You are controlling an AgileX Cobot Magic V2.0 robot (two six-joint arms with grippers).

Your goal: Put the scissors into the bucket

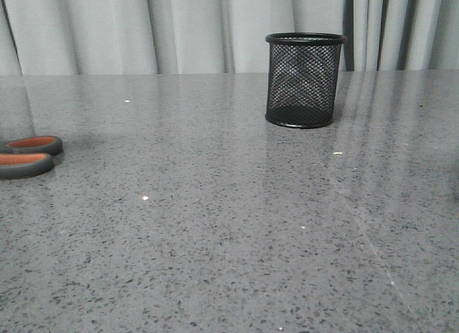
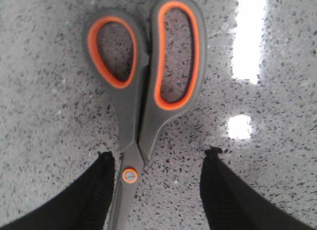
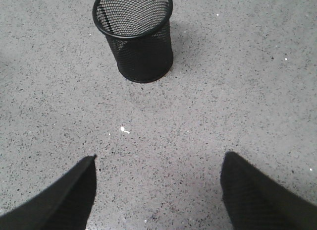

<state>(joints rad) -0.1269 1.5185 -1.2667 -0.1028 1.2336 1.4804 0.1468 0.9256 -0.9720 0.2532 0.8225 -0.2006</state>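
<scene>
While the front view looks over the grey speckled table (image 1: 229, 225), only the two handle loops of the scissors (image 1: 27, 155) show, at the far left edge of the frame. The loops are dark grey with orange inside, and they lie flat on the table. The bucket (image 1: 305, 80) stands upright in the upper right of the frame, near pale curtains (image 1: 143, 31). It is a black mesh cup, and it is well apart from the scissors. Only a dark bit of the right gripper shows in this view, at the right edge.

From the left wrist view, the scissors (image 2: 143, 91) fill the middle of the frame. The loops are at the top, and the orange pin that joins the blades is lower down. The blades are pressed together and run off the bottom edge. The left gripper (image 2: 158, 190) has its two black fingers (image 2: 89, 200) spread wide at the bottom of the frame. One finger sits just beside the pin, but I cannot tell if it touches. The other finger is apart from the scissors.

From the right wrist view, the bucket (image 3: 133, 34) stands in the upper middle of the frame. You can see down through its round rim. The right gripper (image 3: 158, 195) has its fingers spread wide at the bottom, with bare table between them and nothing held.
</scene>
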